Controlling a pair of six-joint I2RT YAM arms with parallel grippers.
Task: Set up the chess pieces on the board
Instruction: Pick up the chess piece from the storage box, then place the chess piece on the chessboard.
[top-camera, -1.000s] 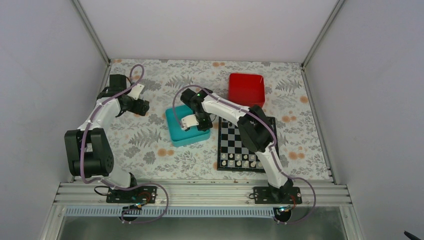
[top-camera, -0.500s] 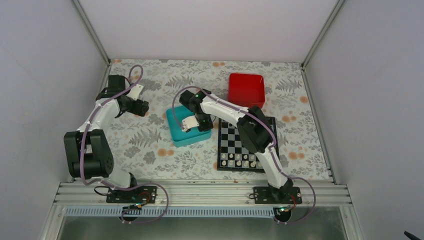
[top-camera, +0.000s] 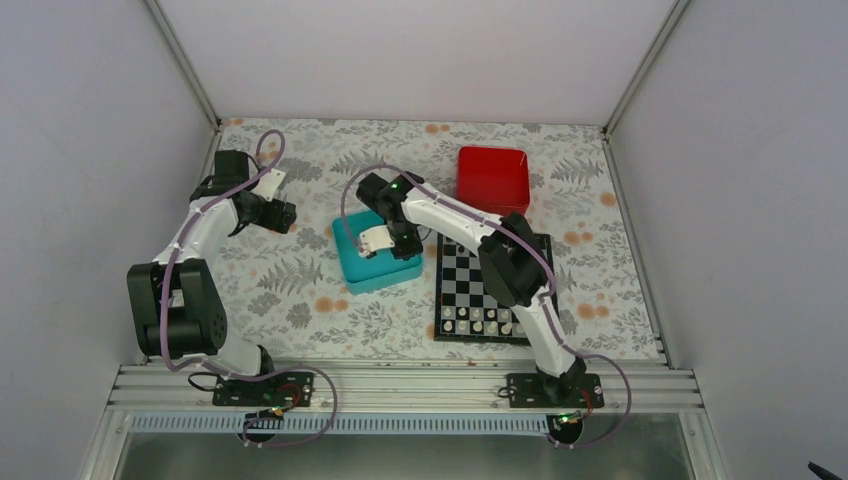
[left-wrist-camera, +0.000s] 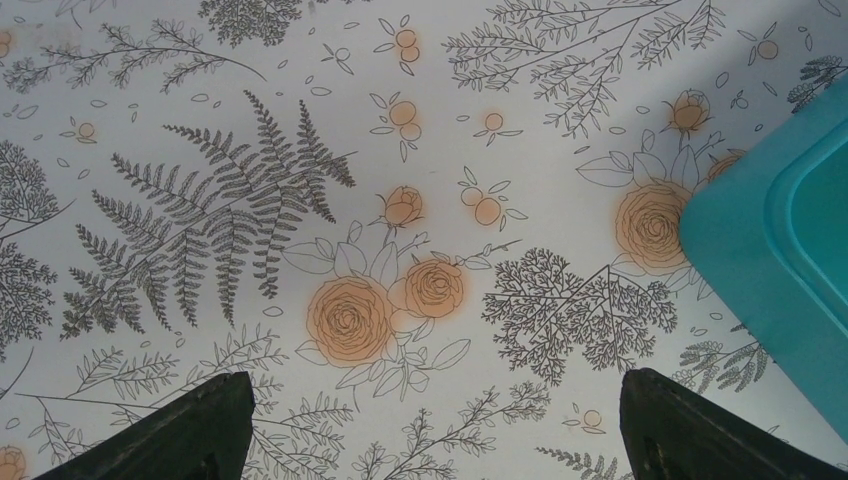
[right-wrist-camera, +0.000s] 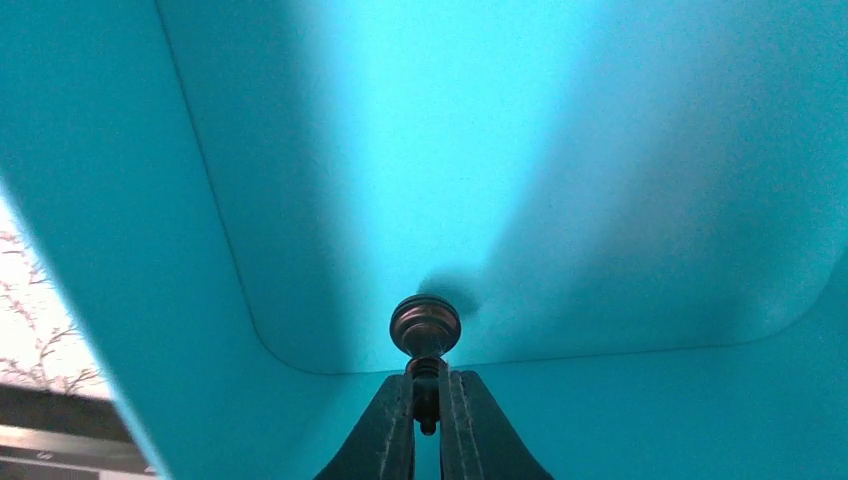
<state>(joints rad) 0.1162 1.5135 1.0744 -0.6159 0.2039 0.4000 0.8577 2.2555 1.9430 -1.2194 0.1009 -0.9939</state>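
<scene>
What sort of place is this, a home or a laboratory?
Probably a laboratory test cell: plain white walls, an aluminium rail carrying the left arm and right arm, a chessboard on floral cloth.

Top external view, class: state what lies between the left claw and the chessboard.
The teal tray sits between the left claw and the chessboard, with floral tablecloth on either side of it; the top external view shows this.

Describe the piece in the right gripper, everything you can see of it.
The piece is small and dark with a brownish sheen. A round ridged base sits below a narrow neck. The right gripper pinches that neck. It hangs inside the teal tray near a rounded corner, casting a shadow there; contact with the tray cannot be told.
</scene>
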